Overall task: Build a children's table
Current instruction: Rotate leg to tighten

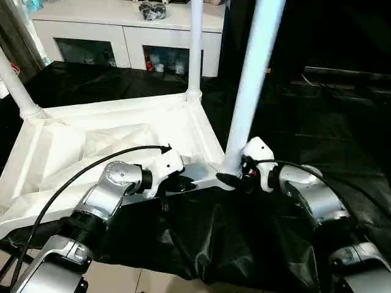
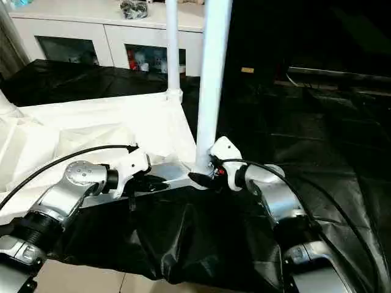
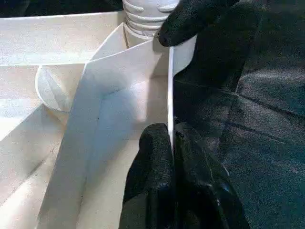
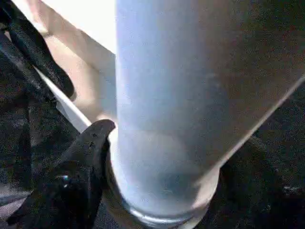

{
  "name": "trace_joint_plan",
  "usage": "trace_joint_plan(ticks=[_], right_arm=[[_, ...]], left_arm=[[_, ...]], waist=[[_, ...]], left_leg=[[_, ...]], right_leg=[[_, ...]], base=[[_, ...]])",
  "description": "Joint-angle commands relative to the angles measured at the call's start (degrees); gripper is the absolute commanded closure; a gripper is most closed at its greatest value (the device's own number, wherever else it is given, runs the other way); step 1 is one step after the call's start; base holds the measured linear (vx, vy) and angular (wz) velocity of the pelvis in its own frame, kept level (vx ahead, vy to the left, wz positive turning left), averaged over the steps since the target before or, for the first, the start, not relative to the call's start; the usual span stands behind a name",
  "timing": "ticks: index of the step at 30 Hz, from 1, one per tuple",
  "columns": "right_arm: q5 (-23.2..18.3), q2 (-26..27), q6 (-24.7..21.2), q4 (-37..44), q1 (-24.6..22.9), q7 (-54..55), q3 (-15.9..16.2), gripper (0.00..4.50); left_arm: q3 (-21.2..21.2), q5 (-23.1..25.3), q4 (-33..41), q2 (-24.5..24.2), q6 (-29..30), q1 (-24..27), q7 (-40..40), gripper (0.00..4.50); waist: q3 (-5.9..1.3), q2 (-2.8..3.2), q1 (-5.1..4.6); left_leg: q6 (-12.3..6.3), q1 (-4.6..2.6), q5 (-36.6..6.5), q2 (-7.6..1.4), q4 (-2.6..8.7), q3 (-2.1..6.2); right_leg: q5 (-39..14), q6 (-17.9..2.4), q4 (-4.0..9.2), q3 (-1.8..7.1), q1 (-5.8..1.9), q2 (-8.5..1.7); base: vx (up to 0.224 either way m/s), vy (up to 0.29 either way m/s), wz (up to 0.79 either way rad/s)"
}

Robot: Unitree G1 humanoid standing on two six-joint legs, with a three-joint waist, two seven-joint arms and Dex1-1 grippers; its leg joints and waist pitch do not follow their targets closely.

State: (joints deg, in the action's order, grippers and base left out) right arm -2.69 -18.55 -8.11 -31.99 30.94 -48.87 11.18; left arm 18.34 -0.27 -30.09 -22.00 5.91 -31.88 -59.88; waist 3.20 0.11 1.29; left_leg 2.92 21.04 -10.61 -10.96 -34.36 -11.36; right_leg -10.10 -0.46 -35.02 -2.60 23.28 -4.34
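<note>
The white tabletop lies upside down on a black sheet, ribbed underside up. Three white legs stand in its corner sockets: one at the far left, one at the back, and a near-right leg. My right gripper is closing around the base of that near-right leg, one black finger pressed against it. My left gripper is shut on the tabletop's thin near rim, a little left of that socket, with its fingers pinching the edge.
A black sheet covers the floor under the work and to the right. A white cabinet with glass doors stands at the back. Pale floor tiles show at the near edge.
</note>
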Motion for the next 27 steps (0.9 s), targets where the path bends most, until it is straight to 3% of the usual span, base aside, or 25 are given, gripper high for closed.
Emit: trace_joint_plan(ticks=[1,7,10,15,17,19,20,21,25,26,27], right_arm=[[0.5,-0.3,0.7,-1.1,0.9,0.8,-0.4,1.26],[0.3,0.2,1.4,-2.0,1.0,0.3,-0.6,1.68],[-0.5,1.3,0.9,-1.9,0.4,0.7,-0.9,1.72],[-0.3,3.7,0.8,-2.6,-0.3,5.5,-1.8,1.76],[0.9,9.1,-0.4,-5.7,0.0,17.4,-3.6,1.77],[1.2,10.6,-0.3,-6.5,0.2,20.2,-4.0,1.77],[2.5,14.0,1.5,-8.9,1.2,27.0,-4.4,1.77],[2.9,15.6,1.9,-10.3,2.0,29.2,-4.3,1.77],[2.5,19.9,4.0,-13.0,4.4,27.8,-3.1,1.77],[2.5,20.5,4.3,-13.3,4.7,27.5,-3.0,1.77],[2.3,20.8,4.7,-13.1,4.9,27.1,-3.4,1.77]], left_arm=[[-0.1,0.1,-0.2,-0.3,0.1,1.0,-0.8,4.5],[-0.1,0.2,-0.8,-0.6,0.2,0.7,-1.1,4.5],[-0.5,0.2,-1.2,-0.1,1.0,0.2,0.1,4.5],[-1.2,0.8,-2.3,2.1,2.4,-1.0,4.2,4.5],[-1.8,2.3,-6.2,6.9,3.8,-4.2,12.4,4.5],[-1.9,2.6,-7.5,8.2,3.8,-5.0,14.4,4.5],[-2.2,3.0,-9.8,10.9,3.7,-6.6,17.8,4.5],[-2.3,3.1,-10.8,12.2,3.6,-7.4,19.4,4.5],[-2.7,3.0,-12.8,15.4,2.3,-8.8,22.3,4.5],[-2.8,3.2,-13.2,15.8,1.9,-9.0,22.6,4.5],[-2.9,3.3,-13.2,15.8,1.3,-9.0,21.8,4.5]], waist=[[-3.83,-0.52,0.24],[-3.79,-0.47,0.08],[-3.78,-0.52,-0.03],[-3.68,-0.49,-0.21],[-3.52,-0.34,-0.42],[-3.58,-0.19,-0.39],[-3.51,-0.36,-0.45],[-3.51,0.07,-0.49],[-3.59,-0.36,-0.48],[-3.57,-0.41,-0.43],[-3.53,-0.79,-0.4]], left_leg=[[-1.64,-0.57,-12.5,-1.97,3.82,1.01],[-1.47,-0.58,-13.3,-1.97,3.88,1.07],[-1.61,-0.54,-13.1,-1.98,3.89,1.05],[-0.82,-0.71,-14.4,-1.92,3.99,1.16],[0.09,-1.08,-15.4,-1.79,4.02,1.03],[0.64,-1.02,-15.8,-1.69,4.11,1.22],[0.91,-1.08,-16.3,-1.74,4.16,1.21],[1.23,-1.29,-17.6,-1.67,4.23,1.4],[0.13,-1.12,-18.4,-1.58,4.13,1.33],[-0.41,-0.8,-17.9,-1.55,4.2,1.37],[-0.6,-0.78,-17.9,-1.6,4.23,1.33]], right_leg=[[-14.2,-12.9,4.28,2.23,-2.61,-3.34],[-15.6,-12.7,4.41,2.19,-2.61,-3.36],[-14.9,-13.0,4.34,2.23,-2.59,-3.34],[-18.1,-12.3,4.67,2.18,-2.41,-3.36],[-20.0,-11.7,5.13,2.32,-1.84,-3.28],[-21.2,-11.3,5.16,2.19,-2.05,-3.35],[-21.9,-10.8,5.38,2.23,-1.82,-3.37],[-22.9,-10.7,5.45,2.15,-1.73,-3.4],[-23.1,-10.3,5.68,2.17,-1.82,-3.47],[-23.0,-10.0,5.67,2.14,-2.02,-3.51],[-23.3,-9.8,5.77,2.14,-1.97,-3.53]], base=[[0.0,0.0,0.0],[0.0,0.0,0.0],[0.0,0.0,0.0],[0.0,0.0,0.0],[0.0,0.0,0.0],[0.0,0.0,0.0],[0.0,0.0,0.0],[0.0,0.0,0.0],[0.0,0.0,0.0],[0.0,0.0,0.0],[0.0,0.0,0.0]])
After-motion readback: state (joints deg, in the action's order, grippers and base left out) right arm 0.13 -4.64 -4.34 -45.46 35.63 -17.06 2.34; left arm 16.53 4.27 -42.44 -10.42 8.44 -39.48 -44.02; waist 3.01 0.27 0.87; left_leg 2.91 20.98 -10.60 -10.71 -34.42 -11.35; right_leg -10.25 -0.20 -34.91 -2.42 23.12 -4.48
